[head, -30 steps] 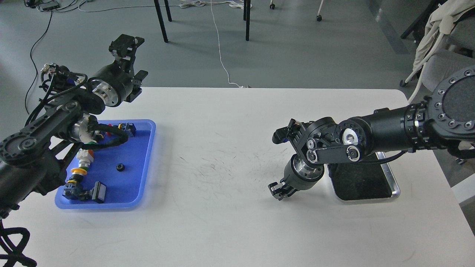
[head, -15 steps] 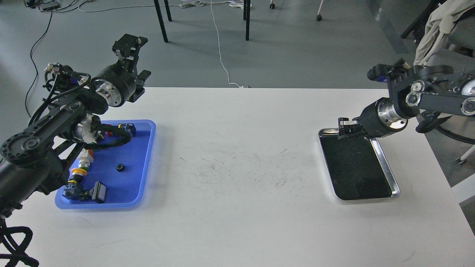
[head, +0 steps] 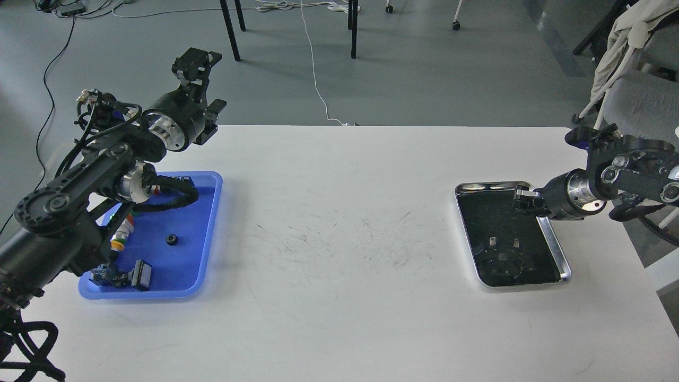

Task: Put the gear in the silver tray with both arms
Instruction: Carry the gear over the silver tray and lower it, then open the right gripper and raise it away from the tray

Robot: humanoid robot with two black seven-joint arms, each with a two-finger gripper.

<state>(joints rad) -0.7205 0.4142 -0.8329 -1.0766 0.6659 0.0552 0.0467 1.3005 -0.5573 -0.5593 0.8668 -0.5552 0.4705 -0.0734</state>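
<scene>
A part (head: 171, 240), small, black and round, lies on the floor of the blue tray (head: 211, 233) at the left. My left gripper (head: 206, 85) is raised above the table's far left edge, behind the blue tray and well away from that part; its fingers stand apart and hold nothing. The silver tray (head: 553, 241) sits at the right of the table, and its dark floor shows only reflections. My right gripper (head: 522, 200) hangs over the tray's far right corner. It is small and dark, so I cannot tell its fingers apart.
The blue tray also holds several push-button switches and connectors (head: 124, 273) along its left side. The white table (head: 339, 265) is scuffed in the middle. Chair legs and a white cable (head: 315, 79) are on the floor behind it, and a chair with cloth (head: 631, 48) is at the far right.
My right arm swung from the table's middle to the right and now reaches over the silver tray from the right edge. My left gripper shifted slightly to the right.
</scene>
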